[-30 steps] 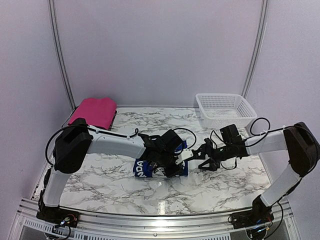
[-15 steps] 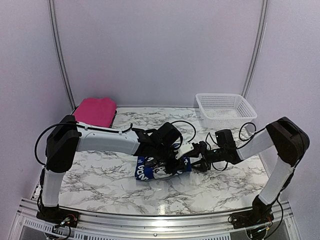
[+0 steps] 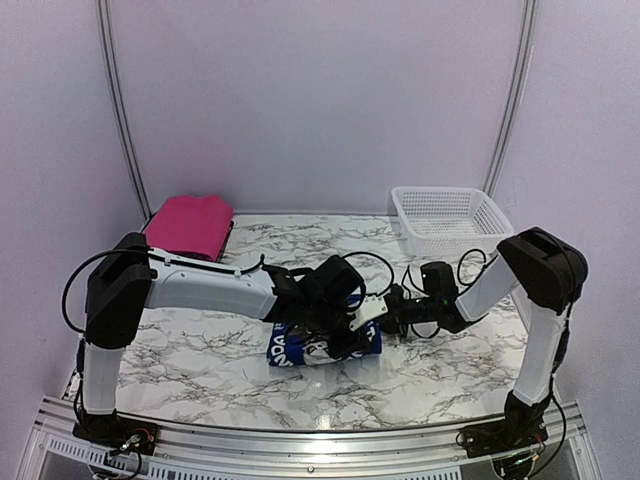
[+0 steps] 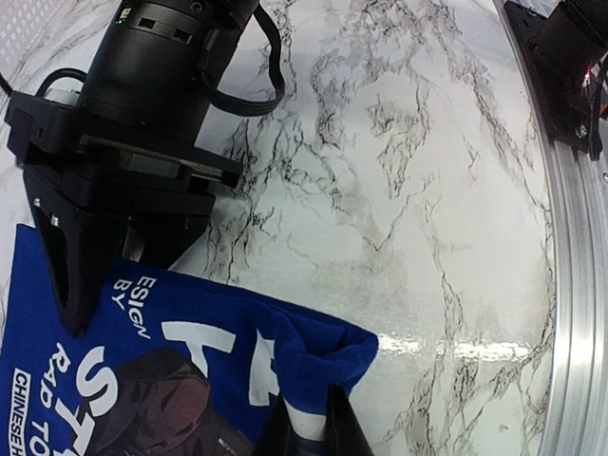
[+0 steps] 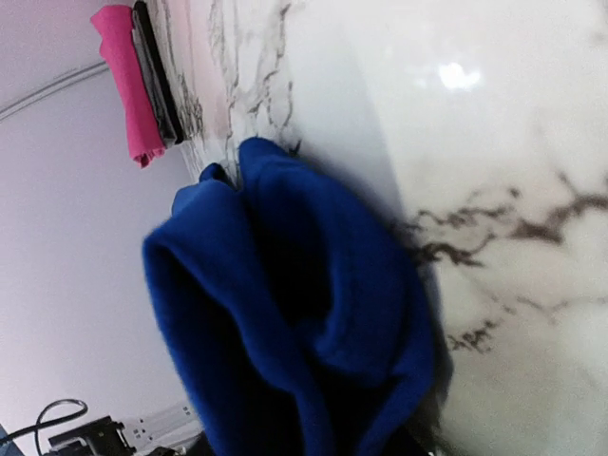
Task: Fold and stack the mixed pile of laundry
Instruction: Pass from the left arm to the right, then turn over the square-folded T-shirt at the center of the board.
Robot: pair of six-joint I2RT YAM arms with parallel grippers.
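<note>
The royal blue garment, with white lettering, lies bunched on the marble table near the middle front. My left gripper sits over its right part. In the left wrist view the left gripper is shut on a folded corner of the blue garment. My right gripper reaches in from the right to the same cloth. Blue garment fills the right wrist view and is bunched between the jaws of the right gripper, whose fingers are mostly hidden. The magenta-pink garment lies folded at the back left.
The pink garment rests on folded grey and black garments by the left wall. A white mesh basket stands at the back right. The right gripper's black body is close in front of the left wrist camera. A metal rail runs along the near edge.
My right gripper has moved left to the blue garment's right edge and its jaws have narrowed onto the cloth. The left gripper has stayed shut on the garment, shifting slightly.
</note>
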